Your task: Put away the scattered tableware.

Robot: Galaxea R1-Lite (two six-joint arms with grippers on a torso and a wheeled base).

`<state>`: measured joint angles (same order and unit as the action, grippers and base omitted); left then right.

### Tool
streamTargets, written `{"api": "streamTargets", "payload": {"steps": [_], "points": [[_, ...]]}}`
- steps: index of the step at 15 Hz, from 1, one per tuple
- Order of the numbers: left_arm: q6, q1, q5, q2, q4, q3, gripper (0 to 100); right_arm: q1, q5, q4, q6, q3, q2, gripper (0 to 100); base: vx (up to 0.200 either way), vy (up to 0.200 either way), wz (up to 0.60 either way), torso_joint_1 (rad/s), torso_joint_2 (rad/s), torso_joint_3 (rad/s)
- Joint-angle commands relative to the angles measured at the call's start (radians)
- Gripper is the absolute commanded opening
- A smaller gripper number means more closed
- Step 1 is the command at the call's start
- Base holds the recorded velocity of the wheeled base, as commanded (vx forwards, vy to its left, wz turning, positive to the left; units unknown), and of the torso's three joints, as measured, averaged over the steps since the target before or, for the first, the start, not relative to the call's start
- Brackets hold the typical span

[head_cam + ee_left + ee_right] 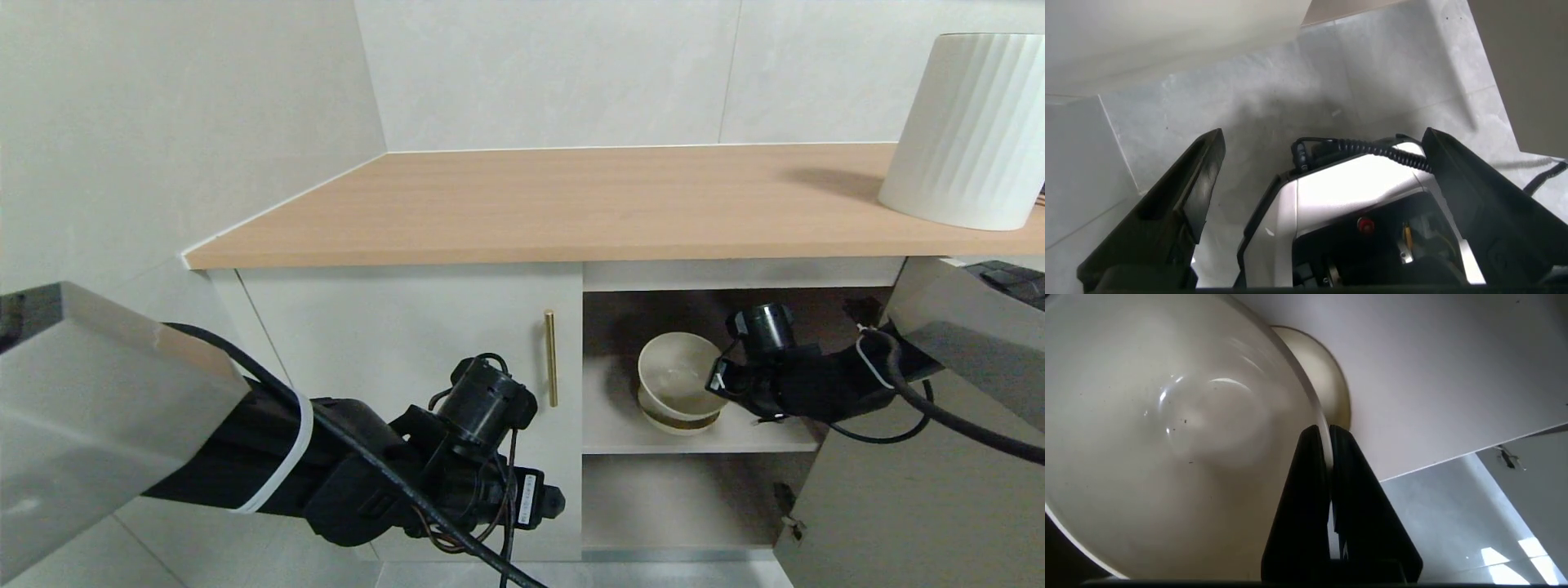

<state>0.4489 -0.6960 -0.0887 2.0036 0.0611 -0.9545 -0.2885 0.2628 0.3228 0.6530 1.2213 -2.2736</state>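
A: Two bowls in the cabinet (735,274), or only one?
B: Two, I believe. A cream bowl (673,371) is held tilted over the upper shelf (612,437) of the open right compartment. This is at about 4 o'clock from the middle of the head view, and its opening is turned toward the camera. Under it sits a second bowl (682,422), and the two touch.
A: And the right gripper (720,384)?
B: It is at 3 o'clock of the cream bowl. In the right wrist view its fingers (1306,498) are clenched on the thin rim, one inside and one outside.
A: What about the left gripper (1324,143)?
B: It hangs at 6 o'clock in the head view, before the closed left door (392,343) with the brass handle (551,358). Its fingers are spread wide, holding nothing.
A: Anything on the countertop (571,204)?
B: A ribbed white container (967,131), at 2 o'clock, well apart from the bowls.
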Motion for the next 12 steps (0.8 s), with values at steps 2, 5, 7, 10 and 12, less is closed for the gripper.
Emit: {"api": "streamTargets", "payload": {"steps": [2,5,7,10,12], "points": [[0.001,0.001,0.0,0.001,0.0,0.0,100,0.005,0.0,-0.001,-0.003,0.004,-0.032,0,0.0,0.0,0.0,0.0,0.0,0.0],[0.001,0.001,0.0,0.001,0.0,0.0,100,0.005,0.0,-0.001,-0.003,0.018,-0.055,0,0.0,0.0,0.0,0.0,0.0,0.0],[0.001,0.001,0.0,0.0,0.0,0.0,100,0.005,0.0,0.001,-0.001,0.023,-0.058,0,0.0,0.0,0.0,0.0,0.0,0.0],[0.001,0.001,0.0,-0.003,0.0,0.0,100,0.005,0.0,0.001,-0.001,0.035,-0.064,0,0.0,0.0,0.0,0.0,0.0,0.0],[0.001,0.001,0.0,-0.003,0.0,-0.001,100,0.005,0.0,0.001,-0.001,0.037,-0.069,0,0.0,0.0,0.0,0.0,0.0,0.0]]}}
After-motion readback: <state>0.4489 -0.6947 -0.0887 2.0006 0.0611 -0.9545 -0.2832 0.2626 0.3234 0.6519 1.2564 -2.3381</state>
